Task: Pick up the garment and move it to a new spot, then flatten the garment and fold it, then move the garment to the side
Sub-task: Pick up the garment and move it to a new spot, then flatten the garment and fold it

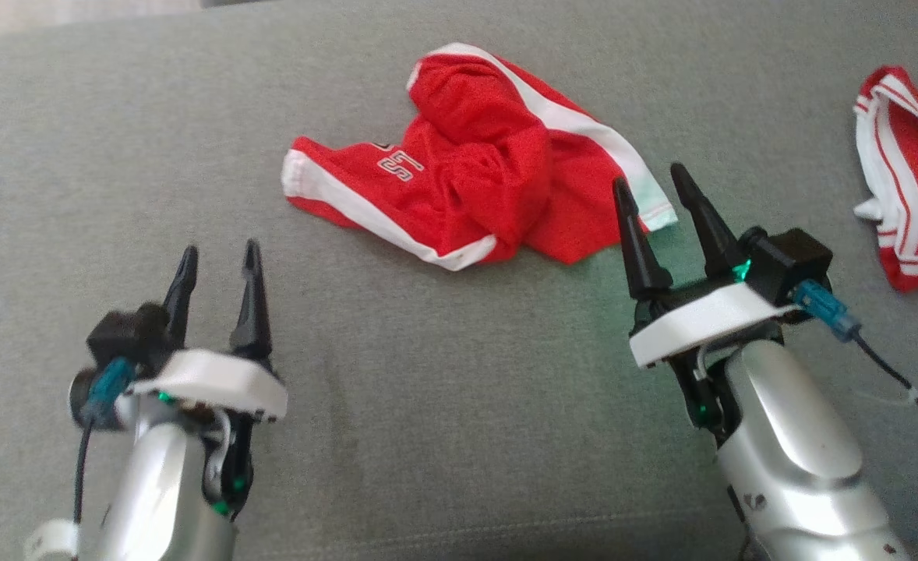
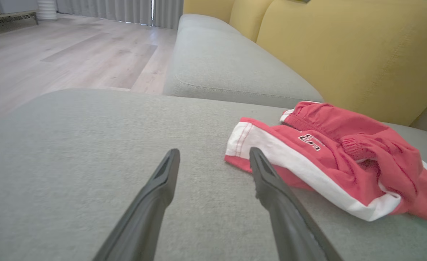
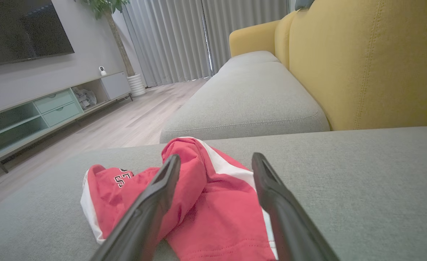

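Status, head view: garment [image 1: 490, 179], red shorts with white side stripes, is lying crumpled at the upper centre of the frame on the grey cushion [image 1: 428, 405]. Left tool [image 1: 220, 248] is hovering at lower left, fingers spread and holding nothing, well apart from the cloth. Right tool [image 1: 649, 176] is sitting at centre right, also spread and empty, tips just beside the white-striped hem. Second red garment [image 1: 915, 195] is lying at the right edge, apart from the first.

Left wrist view: left tool [image 2: 214, 150] is pointing along the cushion, with the garment [image 2: 336, 163] lying right of centre. One fingertip is overlapping the white leg hem in frame; I can't tell if it's touching.

Right wrist view: right tool [image 3: 216, 156] is looking straight over the garment [image 3: 206, 203], which is bunched at lower centre. Nothing is being pinched.

Judgement: the garment looks to be sitting at its spot, so flattening is the step in hand. Next move is calling for the right tool alone to be taking the white-striped leg hem, with the left staying open and empty. Then it should be pinching low against the cushion and pulling to spread out the folds.
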You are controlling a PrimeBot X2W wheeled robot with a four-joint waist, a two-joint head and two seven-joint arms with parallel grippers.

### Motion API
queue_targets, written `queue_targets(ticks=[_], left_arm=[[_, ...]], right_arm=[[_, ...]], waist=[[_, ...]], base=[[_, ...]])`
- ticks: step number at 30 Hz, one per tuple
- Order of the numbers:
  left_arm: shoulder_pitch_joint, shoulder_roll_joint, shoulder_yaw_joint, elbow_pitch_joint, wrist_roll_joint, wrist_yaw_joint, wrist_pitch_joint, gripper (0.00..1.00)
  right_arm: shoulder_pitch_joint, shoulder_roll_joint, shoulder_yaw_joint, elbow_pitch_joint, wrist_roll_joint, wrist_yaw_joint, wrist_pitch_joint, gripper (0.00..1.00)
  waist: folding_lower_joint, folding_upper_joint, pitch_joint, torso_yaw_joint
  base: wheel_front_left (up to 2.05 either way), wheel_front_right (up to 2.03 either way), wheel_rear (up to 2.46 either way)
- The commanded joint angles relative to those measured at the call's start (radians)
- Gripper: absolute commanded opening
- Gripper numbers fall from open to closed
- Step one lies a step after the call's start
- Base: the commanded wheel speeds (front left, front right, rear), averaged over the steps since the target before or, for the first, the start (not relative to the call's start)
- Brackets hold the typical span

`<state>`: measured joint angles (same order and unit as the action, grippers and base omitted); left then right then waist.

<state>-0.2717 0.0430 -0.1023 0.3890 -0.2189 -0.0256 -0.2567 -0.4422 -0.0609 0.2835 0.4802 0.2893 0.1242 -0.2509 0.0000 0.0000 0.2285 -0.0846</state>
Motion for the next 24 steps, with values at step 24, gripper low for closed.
queue_targets(ticks=[24], left_arm=[[0.225, 0.007, 0.072, -0.124, -0.031, 0.046, -0.005, 1.0]], right_arm=[[0.11, 0.011, -0.05, 0.043, -0.021, 0.007, -0.011, 1.0]], waist=[[0.0, 0.0, -0.134, 0.089]], base=[[0.0, 0.0, 0.0]])
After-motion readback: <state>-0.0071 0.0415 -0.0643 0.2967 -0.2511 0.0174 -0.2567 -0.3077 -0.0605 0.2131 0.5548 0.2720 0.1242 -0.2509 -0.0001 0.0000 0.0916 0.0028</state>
